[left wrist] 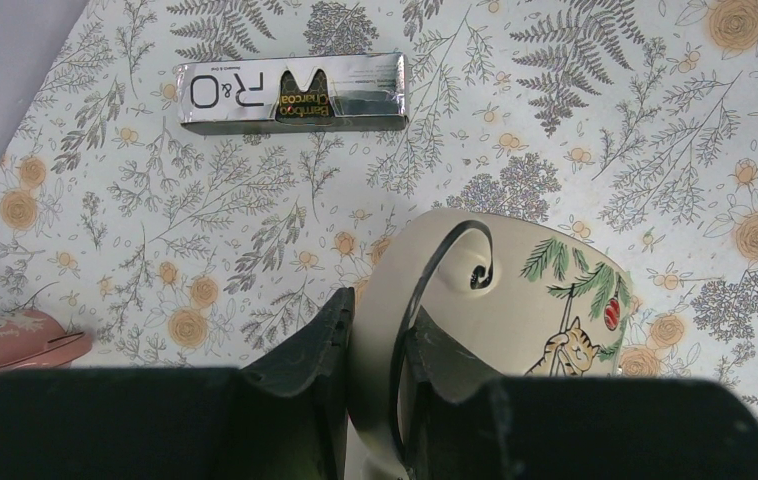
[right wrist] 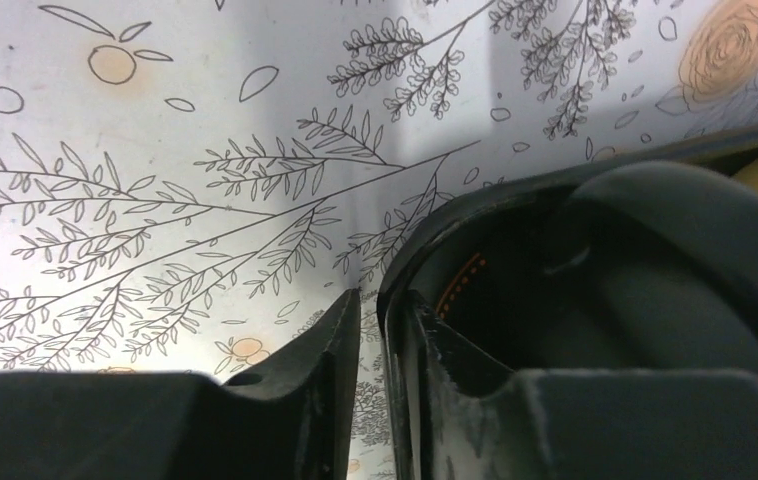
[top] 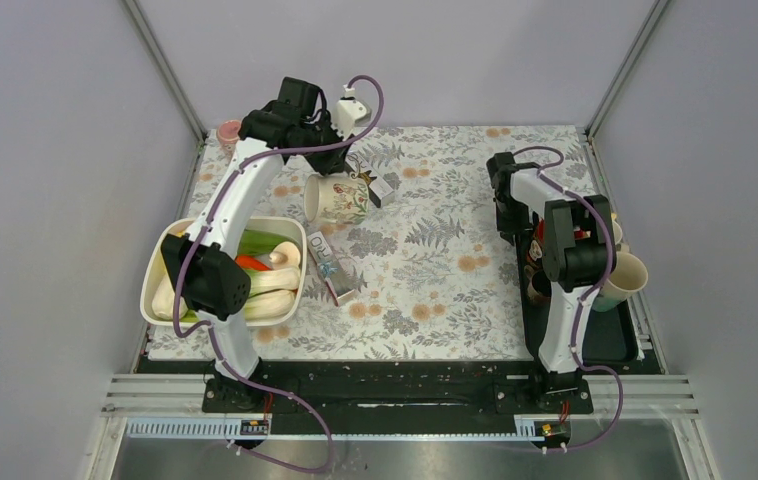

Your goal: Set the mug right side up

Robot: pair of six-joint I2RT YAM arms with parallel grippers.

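Left of centre on the surface [top: 435, 300], one mug [top: 340, 200] was tipped sideways, left claw [left wrist: 375, 335] clamped on its wall; right claw [right wrist: 370, 330] closed, empty.

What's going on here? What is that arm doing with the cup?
The left arm's tool is clamped on a cream mug painted with a cat, apparently gripping it by the handle. Seen from above, the mug is tipped on its side with its mouth facing left, so it is not upright yet. The right arm's tool is shut and sits over by the black tray at the right edge, taking no part.
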